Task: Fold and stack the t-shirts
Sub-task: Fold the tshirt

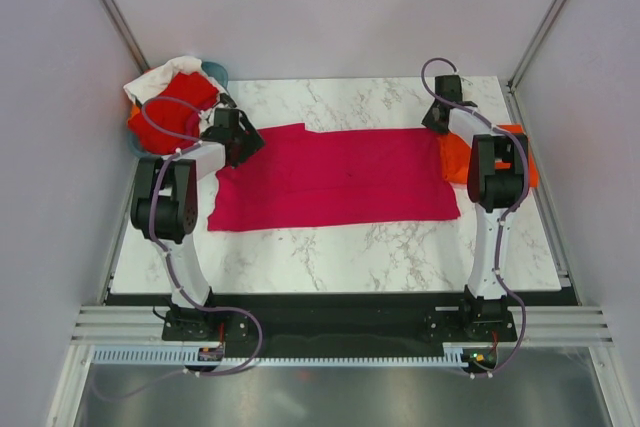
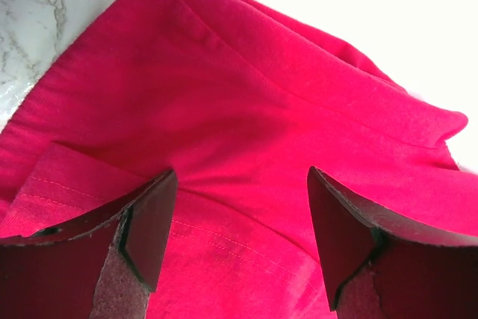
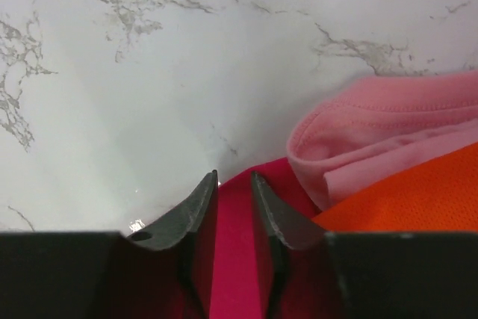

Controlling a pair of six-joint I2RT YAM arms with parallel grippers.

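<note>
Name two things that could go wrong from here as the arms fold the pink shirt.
1. The right gripper has cloth of the pink shirt between narrowly parted jaws, close beside the orange shirt. Lifting away could drag that corner or snag the orange one.
2. The left gripper hangs open over layered, creased cloth at the other end. It might pinch only the top layer, leaving a crooked fold.
</note>
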